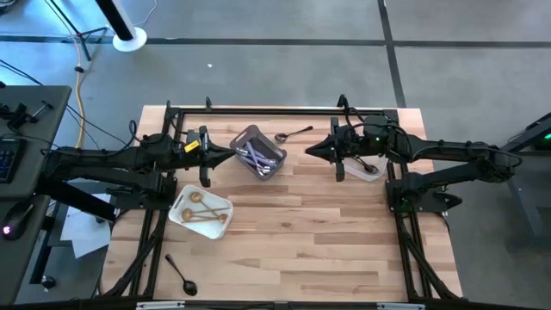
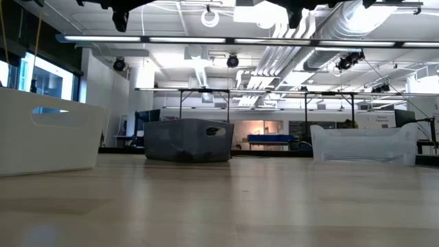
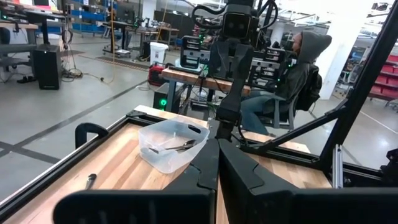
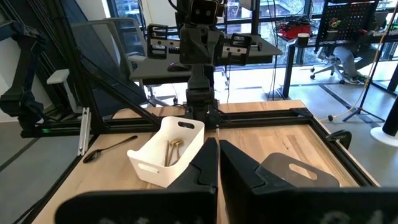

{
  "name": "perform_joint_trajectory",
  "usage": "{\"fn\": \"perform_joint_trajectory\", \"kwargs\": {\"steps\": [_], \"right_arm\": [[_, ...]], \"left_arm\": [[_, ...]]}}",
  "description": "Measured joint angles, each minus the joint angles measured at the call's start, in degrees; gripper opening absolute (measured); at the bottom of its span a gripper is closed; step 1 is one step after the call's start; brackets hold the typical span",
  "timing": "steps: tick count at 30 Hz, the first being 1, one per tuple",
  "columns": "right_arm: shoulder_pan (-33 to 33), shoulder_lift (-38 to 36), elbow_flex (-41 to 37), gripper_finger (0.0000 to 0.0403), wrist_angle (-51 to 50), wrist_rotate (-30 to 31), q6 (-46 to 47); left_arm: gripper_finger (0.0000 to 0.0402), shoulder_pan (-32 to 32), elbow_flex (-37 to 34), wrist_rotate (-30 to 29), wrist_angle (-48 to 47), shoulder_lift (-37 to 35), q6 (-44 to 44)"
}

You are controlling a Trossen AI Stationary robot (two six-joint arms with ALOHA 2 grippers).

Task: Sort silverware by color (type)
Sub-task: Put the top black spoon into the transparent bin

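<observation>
My left gripper [image 1: 231, 153] hangs shut and holding nothing above the table, just left of the grey bin [image 1: 258, 151], which holds several lilac-handled pieces [image 1: 256, 158]. My right gripper [image 1: 310, 151] is shut too, level, with nothing in it, between the bin and the clear tub [image 1: 362, 169]. The tub holds dark silverware [image 3: 177, 147]. Gold spoons [image 1: 205, 213] lie in the white tray [image 1: 181, 205]. A black spoon [image 1: 182, 274] lies flat near the table's front edge. Another dark spoon [image 1: 294, 134] lies near the far edge.
A black frame [image 1: 258, 112] runs along the table's far edge and down both sides. In the low view the tray [image 2: 48, 137], bin [image 2: 188, 140] and tub [image 2: 363, 145] stand in a row. A person in a hoodie [image 3: 298, 68] sits beyond the table's right end.
</observation>
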Motion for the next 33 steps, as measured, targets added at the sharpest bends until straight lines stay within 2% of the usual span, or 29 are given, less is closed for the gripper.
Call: {"fn": "perform_joint_trajectory", "kwargs": {"steps": [8,14,19,24,30,33], "right_arm": [[0.00,0.00,0.00,0.0000,-0.01,0.09,1.89],[0.02,0.66,0.00,0.0000,-0.06,10.64,13.97],[0.01,4.50,0.67,0.0000,-0.93,12.00,20.67],[-2.21,12.54,9.35,0.0000,-13.97,11.26,19.43],[-10.40,23.51,23.52,0.0000,-35.01,10.66,11.69],[-15.12,29.35,28.43,0.0000,-39.13,5.86,11.45]], "left_arm": [[0.0000,0.00,0.00,-0.61,0.00,0.00,0.02],[0.0000,-0.04,0.00,-4.22,0.67,0.00,0.02],[0.0000,-0.04,0.00,-5.13,1.78,0.00,-0.02],[0.0000,-0.03,0.00,-7.23,2.13,0.00,-0.03],[0.0000,0.00,0.00,-8.17,2.34,0.00,-0.03],[0.0000,0.00,0.00,-8.17,2.27,0.00,-0.01]]}}
